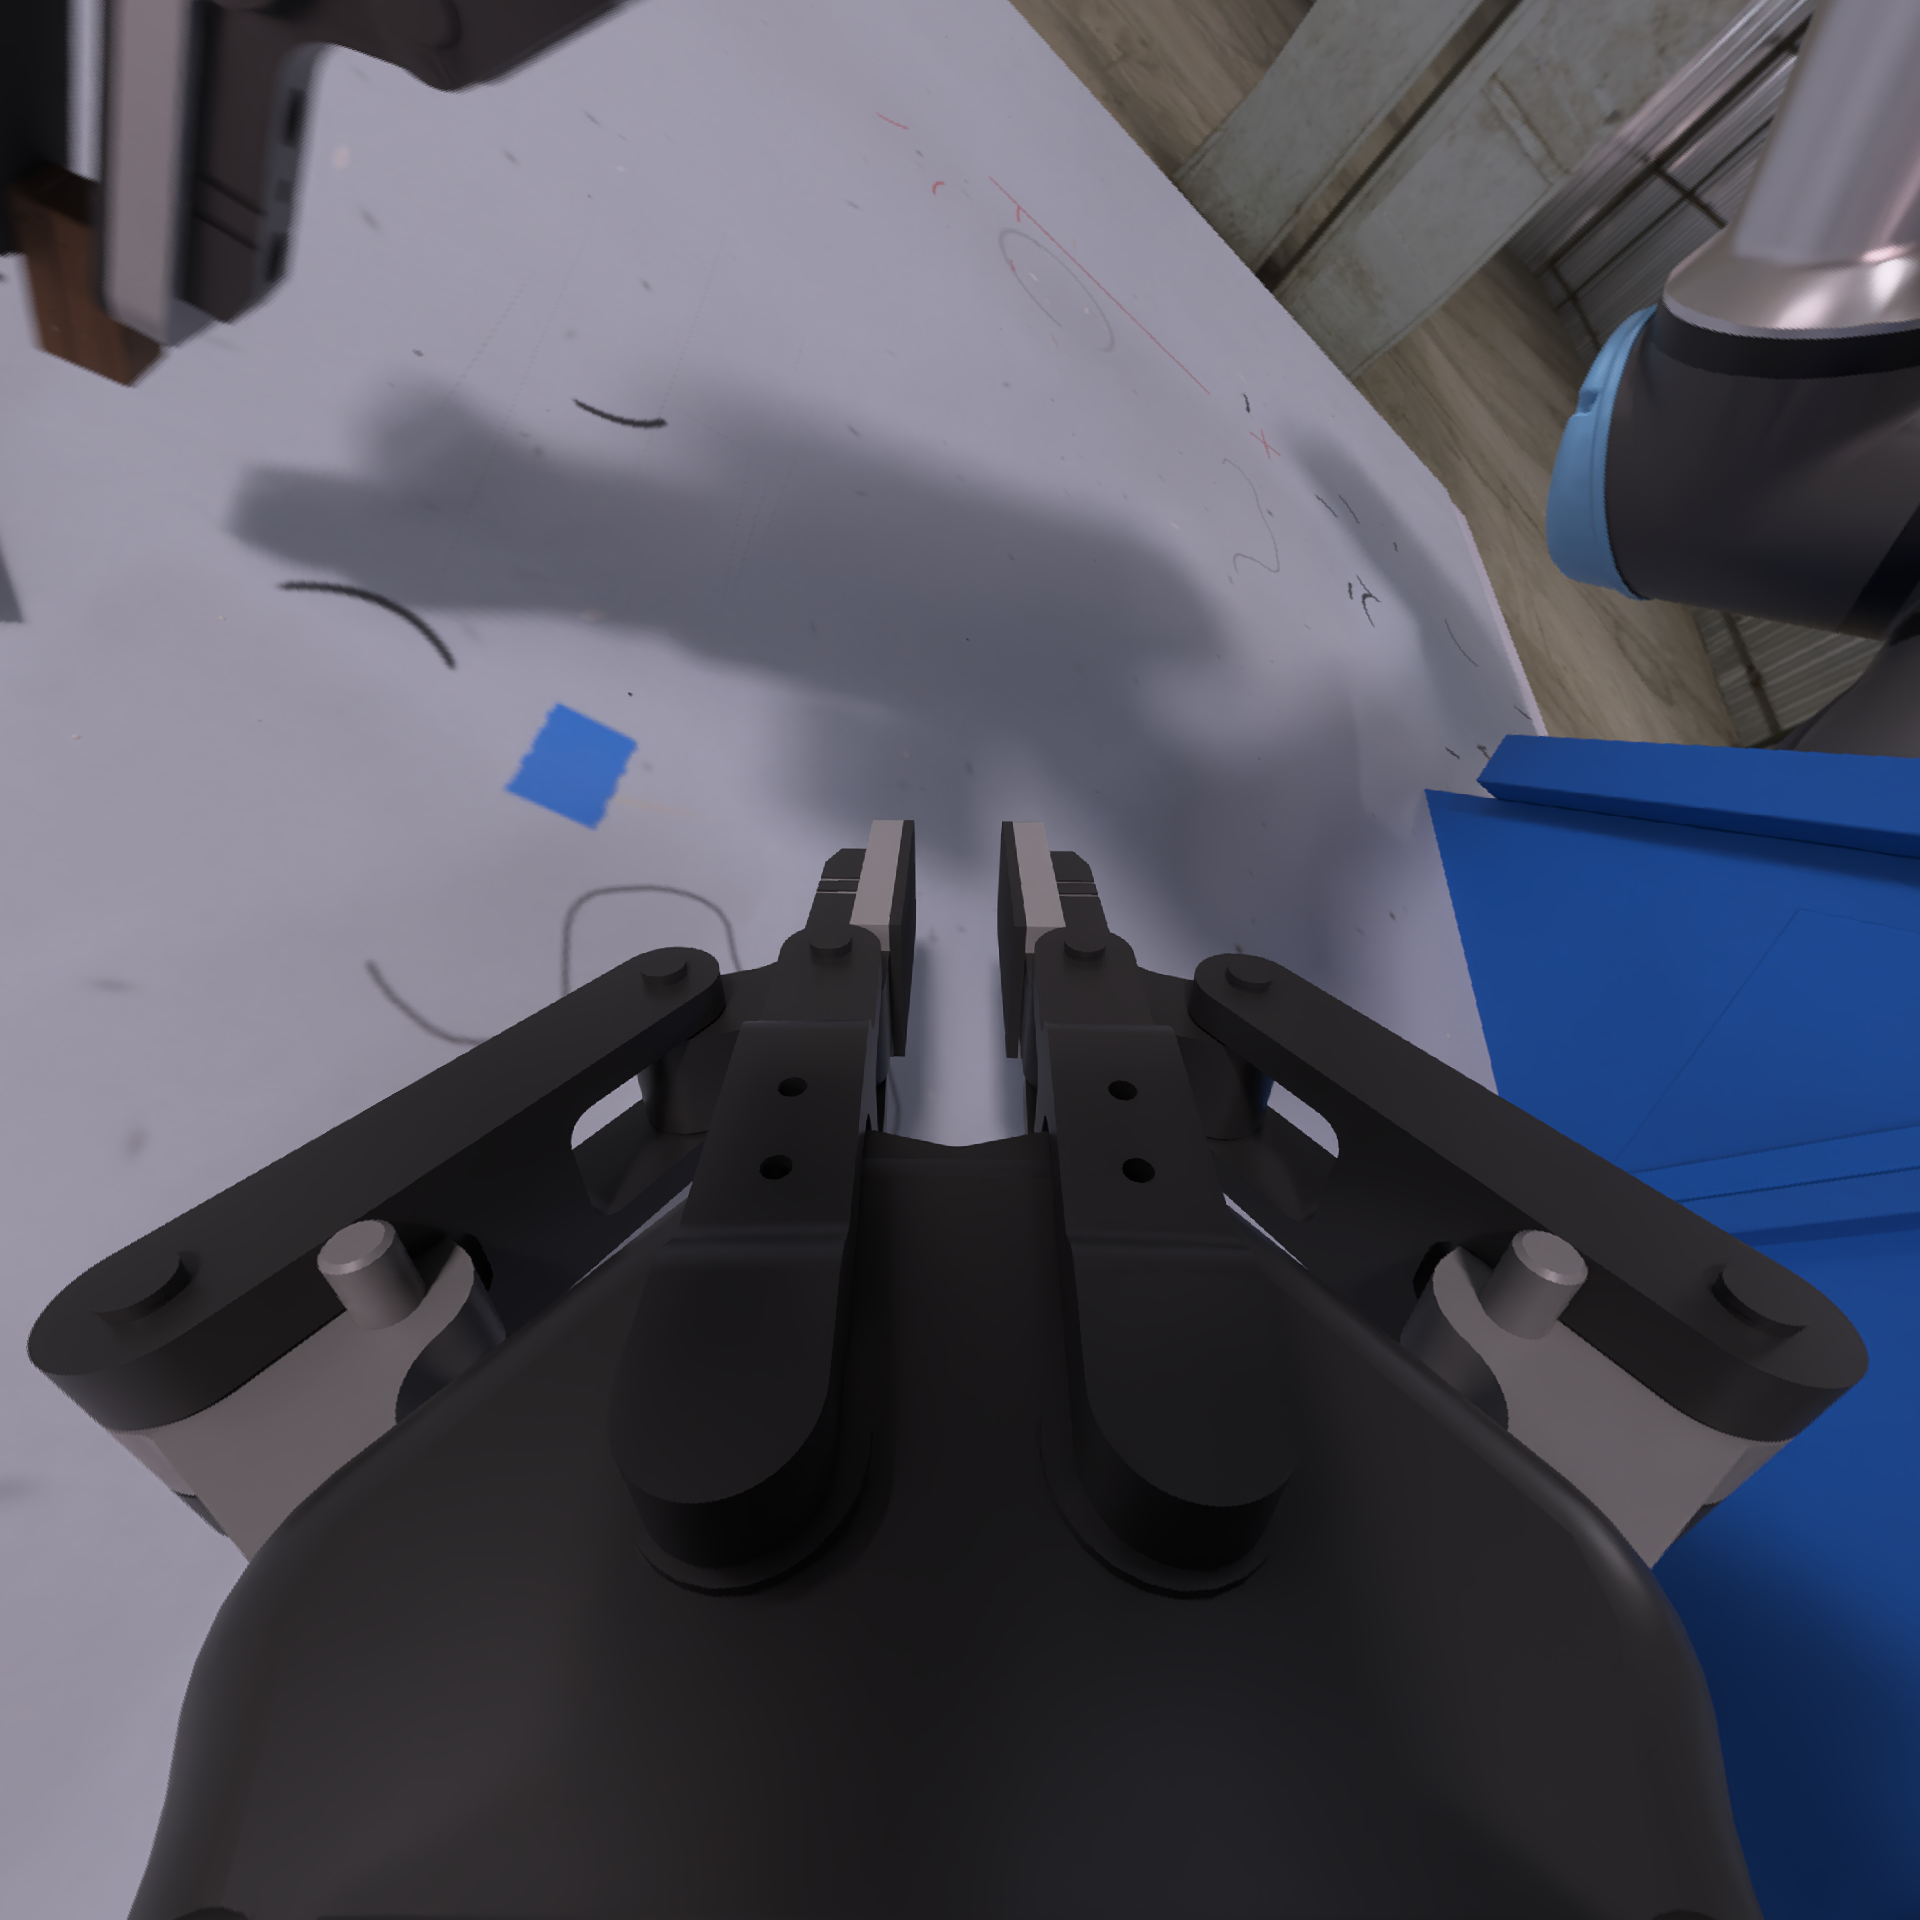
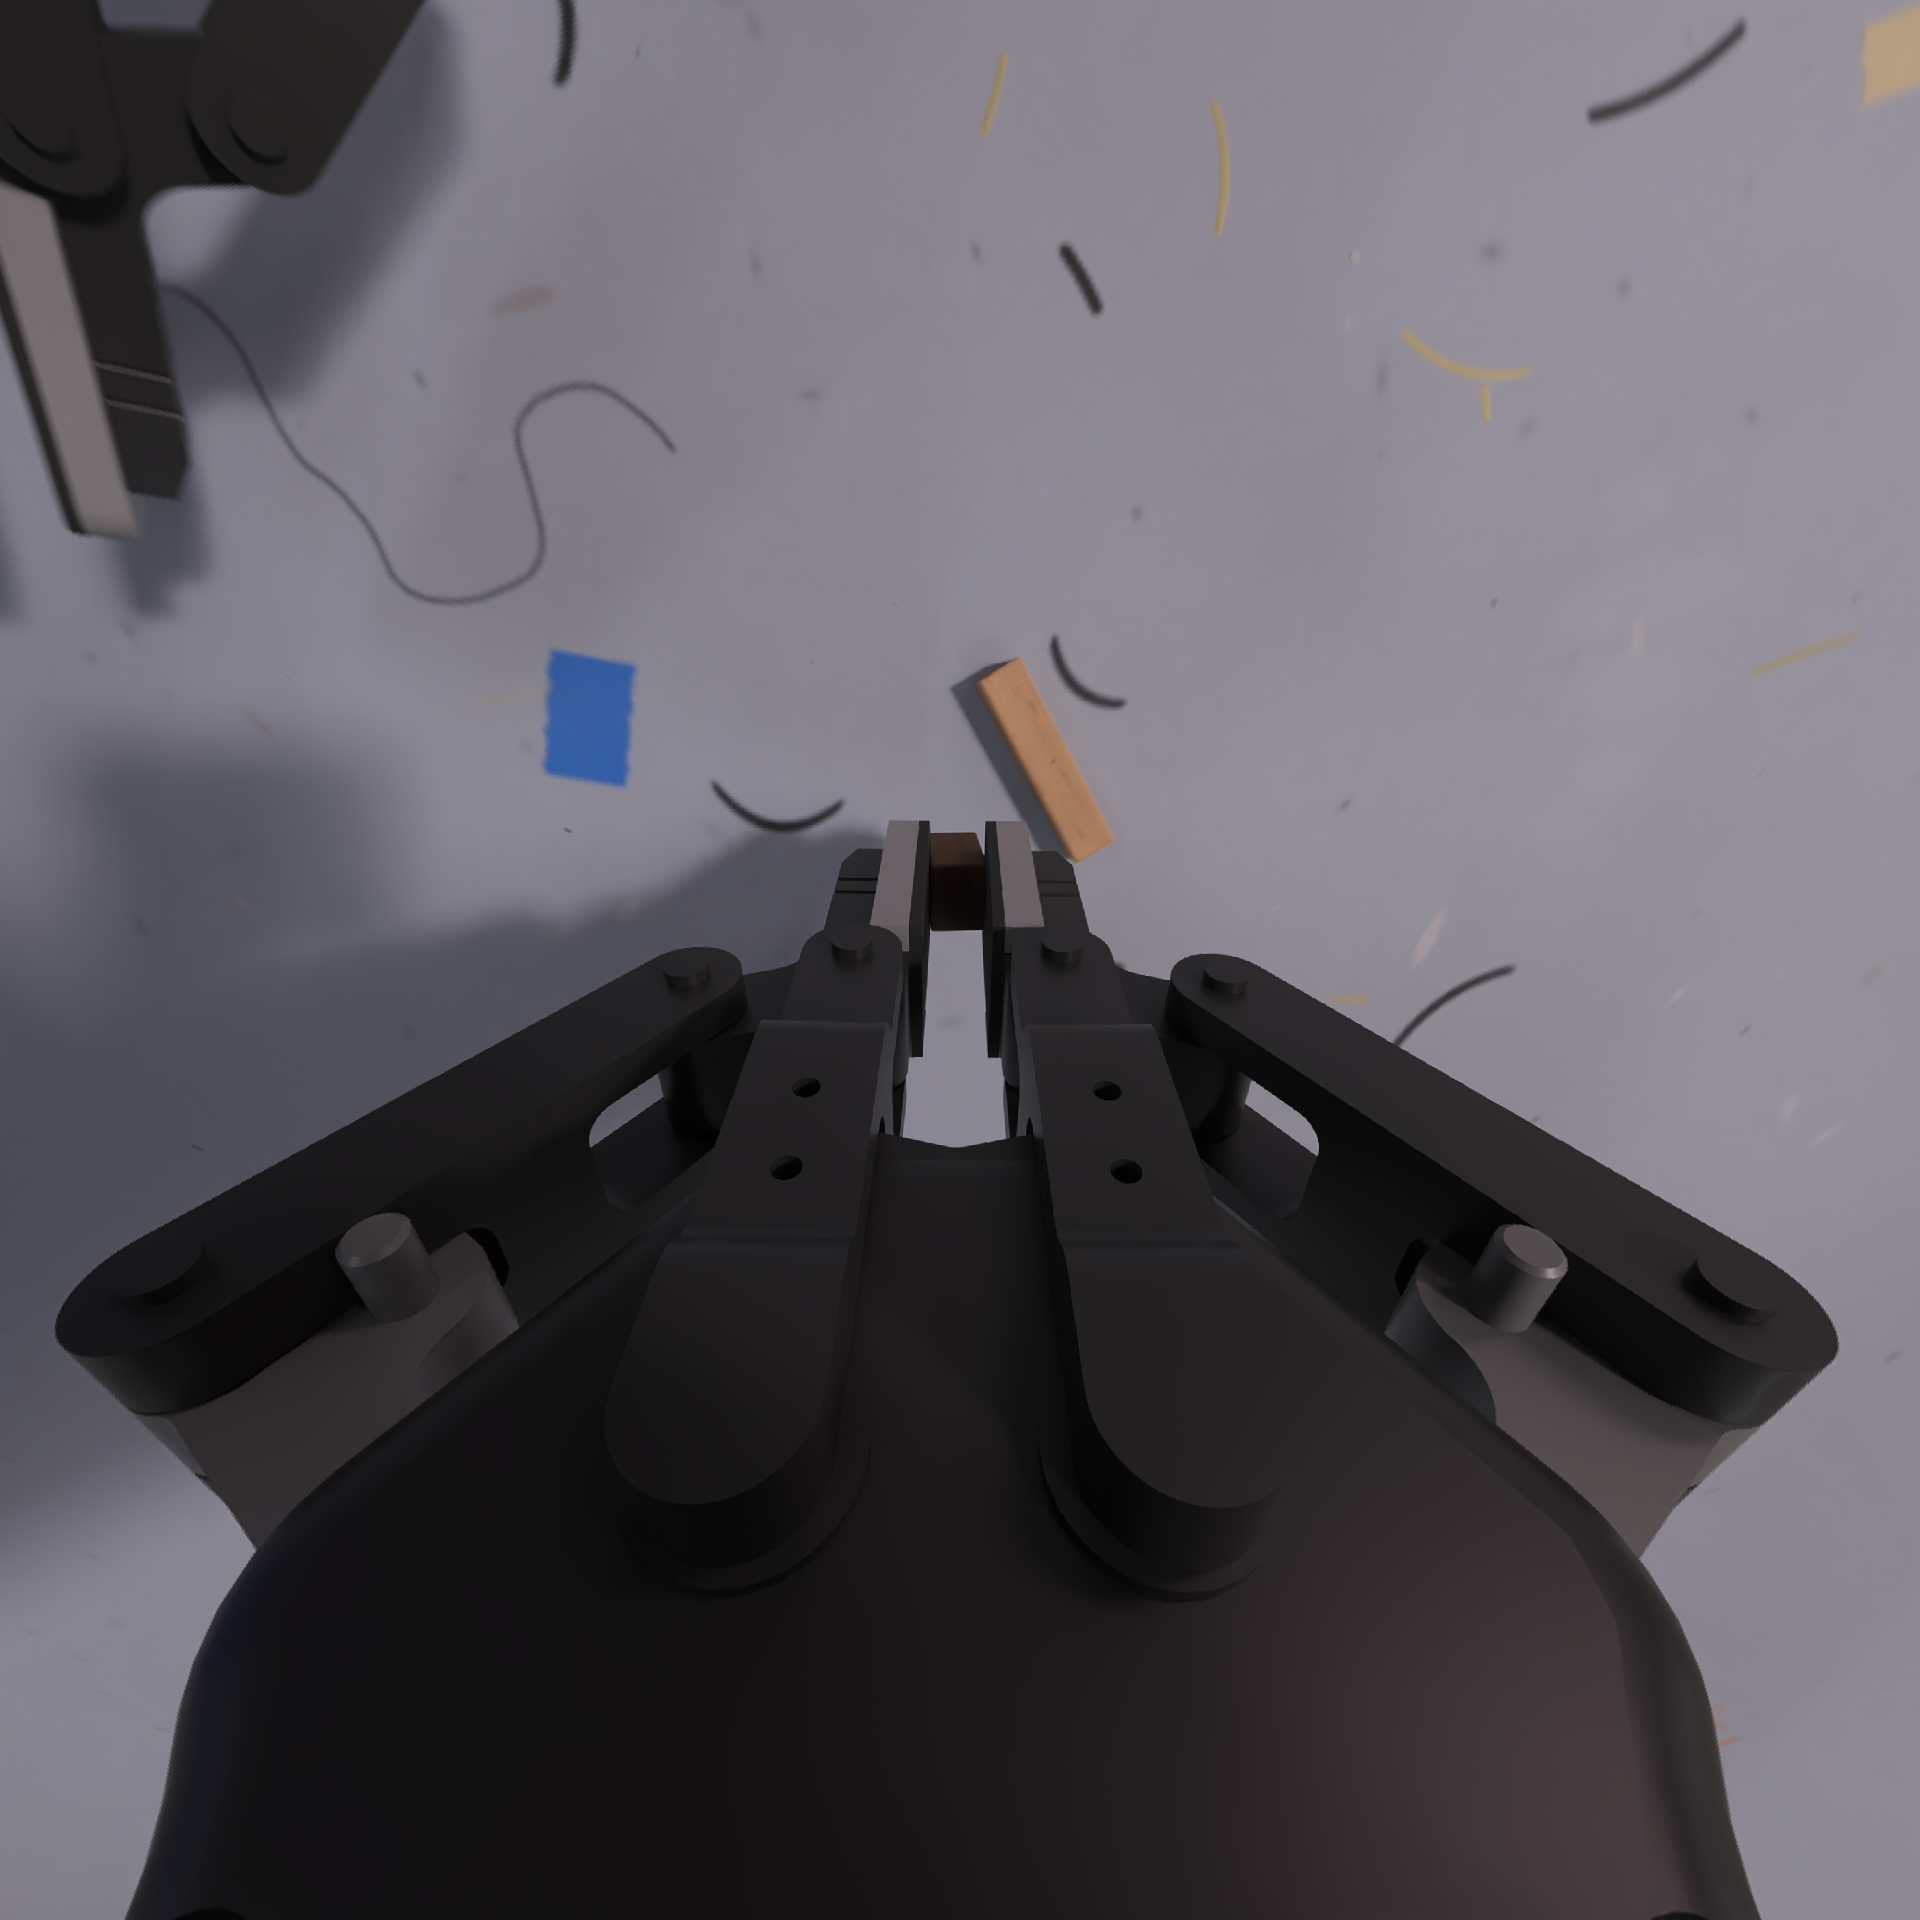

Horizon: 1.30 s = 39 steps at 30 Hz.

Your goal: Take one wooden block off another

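My right gripper (image 2: 957, 844) is shut on a small dark brown wooden block (image 2: 956, 883) and holds it above the grey table (image 2: 1351, 623). A light tan wooden block (image 2: 1042, 758) lies flat on the table just beyond and right of the fingertips, apart from the dark block. My left gripper (image 1: 957, 844) hangs over the table with a narrow gap between its pads and nothing in it. In the left wrist view the right gripper's finger (image 1: 145, 208) with the dark block (image 1: 73, 281) shows at the top left.
A blue tape patch (image 1: 571, 764) is stuck on the table; it also shows in the right wrist view (image 2: 589, 717). A blue bin (image 1: 1714, 987) stands at the right by the table edge. An arm joint (image 1: 1714, 436) rises behind it. The left gripper's finger (image 2: 73, 374) shows top left.
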Available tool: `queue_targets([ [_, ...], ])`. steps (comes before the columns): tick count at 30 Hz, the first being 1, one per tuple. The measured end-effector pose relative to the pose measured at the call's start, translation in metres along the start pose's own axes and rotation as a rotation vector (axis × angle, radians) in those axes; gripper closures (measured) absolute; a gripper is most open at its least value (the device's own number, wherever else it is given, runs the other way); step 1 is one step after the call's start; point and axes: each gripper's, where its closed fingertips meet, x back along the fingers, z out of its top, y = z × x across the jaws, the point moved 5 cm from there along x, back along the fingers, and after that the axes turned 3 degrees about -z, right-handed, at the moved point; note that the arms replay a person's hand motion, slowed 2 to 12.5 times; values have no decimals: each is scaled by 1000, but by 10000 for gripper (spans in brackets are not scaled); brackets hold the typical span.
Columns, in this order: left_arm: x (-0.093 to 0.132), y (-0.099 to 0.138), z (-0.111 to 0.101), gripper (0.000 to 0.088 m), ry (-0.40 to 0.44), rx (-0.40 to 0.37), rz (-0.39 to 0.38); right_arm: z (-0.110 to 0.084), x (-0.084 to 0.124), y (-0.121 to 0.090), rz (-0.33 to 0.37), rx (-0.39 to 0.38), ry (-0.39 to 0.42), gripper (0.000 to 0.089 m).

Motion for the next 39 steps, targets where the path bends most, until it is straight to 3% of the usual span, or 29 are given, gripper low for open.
queue_targets([
  [7,1,-4,0,739,4,26,27,-6,11,-34,-20,-220,62,801],
  [15,1,-6,1,736,2,50,26,-10,21,-73,-77,-286,138,801],
  [27,-2,-7,1,738,-15,84,13,-7,37,-108,-218,-232,215,801],
  [39,-5,-5,3,736,-16,100,0,5,49,-122,-402,-7,168,801],
])
